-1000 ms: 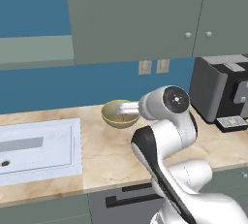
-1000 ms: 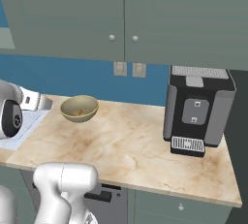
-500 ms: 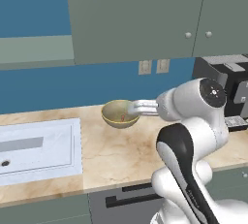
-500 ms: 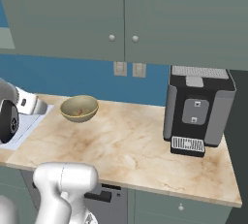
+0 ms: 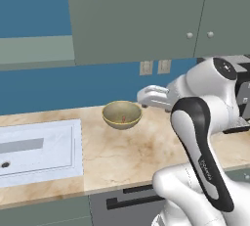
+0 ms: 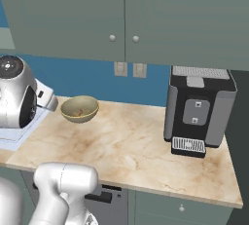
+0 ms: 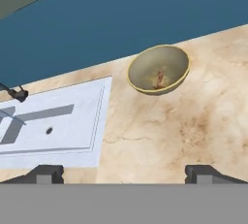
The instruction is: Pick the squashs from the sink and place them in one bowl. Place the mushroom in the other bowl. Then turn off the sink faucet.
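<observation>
Pincer (image 7: 123, 172) wide, empty; smooth round olive-tan bowl (image 7: 158, 69) holds reddish-brown mushroom (image 7: 160, 79).

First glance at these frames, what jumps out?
The olive-tan bowl sits on the marble counter below the wall outlets, with a small reddish-brown mushroom lying inside it. The white arm's gripper hangs open above the counter, holding nothing. To one side is the pale sink, to the other a black coffee machine against the blue wall.
</observation>
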Controlling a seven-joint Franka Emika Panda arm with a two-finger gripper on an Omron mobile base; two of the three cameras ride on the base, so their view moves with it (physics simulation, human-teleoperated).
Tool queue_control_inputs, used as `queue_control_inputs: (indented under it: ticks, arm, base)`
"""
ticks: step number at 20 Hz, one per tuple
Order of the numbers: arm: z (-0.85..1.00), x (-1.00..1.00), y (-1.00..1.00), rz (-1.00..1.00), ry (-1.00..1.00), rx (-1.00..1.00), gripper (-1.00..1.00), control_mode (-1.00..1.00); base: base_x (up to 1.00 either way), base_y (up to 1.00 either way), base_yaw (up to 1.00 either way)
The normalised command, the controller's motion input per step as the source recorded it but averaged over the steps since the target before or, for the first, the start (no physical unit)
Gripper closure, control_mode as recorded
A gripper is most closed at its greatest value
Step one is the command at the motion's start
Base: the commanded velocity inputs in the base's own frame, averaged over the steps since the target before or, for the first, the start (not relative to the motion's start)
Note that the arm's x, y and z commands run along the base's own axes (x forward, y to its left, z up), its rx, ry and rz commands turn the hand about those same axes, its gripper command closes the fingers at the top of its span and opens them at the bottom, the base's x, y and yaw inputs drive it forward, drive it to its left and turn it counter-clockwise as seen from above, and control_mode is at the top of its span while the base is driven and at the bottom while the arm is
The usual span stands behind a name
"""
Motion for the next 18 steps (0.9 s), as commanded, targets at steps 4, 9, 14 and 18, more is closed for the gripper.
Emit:
queue_control_inputs:
  ticks: [4,9,14,18]
  arm:
    - [0.0,-0.03,0.0,0.0,0.0,0.0,-1.0,-1.0]
    - [0.0,0.0,0.0,0.0,0.0,0.0,-1.0,1.0]
    - [0.0,0.0,0.0,0.0,0.0,0.0,-1.0,1.0]
    - [0.0,0.0,0.0,0.0,0.0,0.0,-1.0,1.0]
  base:
    - [0.0,0.0,0.0]
    - [-0.42,0.12,0.04]
    - [-0.21,0.53,0.03]
    - [0.0,0.97,0.0]
